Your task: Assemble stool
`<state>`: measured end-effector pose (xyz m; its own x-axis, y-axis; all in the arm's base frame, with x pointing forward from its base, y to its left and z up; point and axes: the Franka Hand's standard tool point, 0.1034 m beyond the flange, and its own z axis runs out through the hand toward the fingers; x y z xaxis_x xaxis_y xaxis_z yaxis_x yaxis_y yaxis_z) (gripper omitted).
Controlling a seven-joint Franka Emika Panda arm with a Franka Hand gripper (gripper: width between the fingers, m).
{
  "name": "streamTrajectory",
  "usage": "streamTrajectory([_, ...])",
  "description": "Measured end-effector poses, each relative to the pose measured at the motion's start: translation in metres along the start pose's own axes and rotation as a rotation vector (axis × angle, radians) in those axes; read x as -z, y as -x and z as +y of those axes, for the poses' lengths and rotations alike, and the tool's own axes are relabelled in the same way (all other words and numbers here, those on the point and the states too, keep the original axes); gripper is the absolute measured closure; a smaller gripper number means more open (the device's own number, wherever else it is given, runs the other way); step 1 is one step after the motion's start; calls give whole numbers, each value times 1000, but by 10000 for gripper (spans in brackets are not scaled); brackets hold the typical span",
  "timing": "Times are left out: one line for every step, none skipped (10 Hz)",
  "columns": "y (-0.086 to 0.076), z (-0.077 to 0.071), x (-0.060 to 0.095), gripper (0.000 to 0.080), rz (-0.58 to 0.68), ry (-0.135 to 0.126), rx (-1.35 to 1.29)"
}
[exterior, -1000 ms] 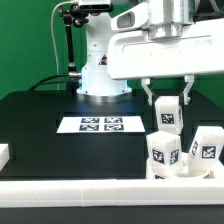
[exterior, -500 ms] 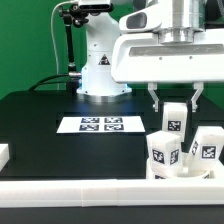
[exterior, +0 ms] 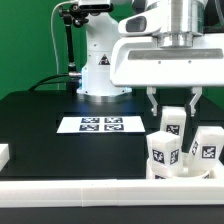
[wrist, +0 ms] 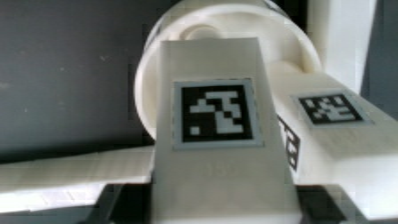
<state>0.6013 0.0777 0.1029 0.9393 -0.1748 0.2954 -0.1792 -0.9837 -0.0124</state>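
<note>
My gripper is shut on a white stool leg with a tag on its face. It holds the leg upright at the exterior view's right, just behind two more tagged legs. These stand on or by the white seat, which is mostly hidden. In the wrist view the held leg fills the middle between the dark fingers. Beyond it lie the round seat and another tagged leg.
The marker board lies on the black table in front of the robot base. A long white rail runs along the front edge. A small white block sits at the exterior view's left.
My gripper has moved a little toward the exterior view's right with the leg in it, and slightly lower. The other legs have not moved.
</note>
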Motion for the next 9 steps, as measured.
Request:
streamTrajectory([0,1,0,459,-1,1,-1])
streamTrajectory([1,1,-1,459,-3,2,-1])
streamTrajectory([2,2,-2,459,-5,3,-1])
streamTrajectory([3,2,-3,459,-6,4,0])
streamTrajectory([4,2,-5,459,-8,6,1])
streamTrajectory([6,2,-8,459,-10,8,2])
streamTrajectory([8,2,-10,459,-9,9,5])
streamTrajectory([10,2,-13,459,0,10,9])
streamTrajectory([9,1,-13,459,20,8,11])
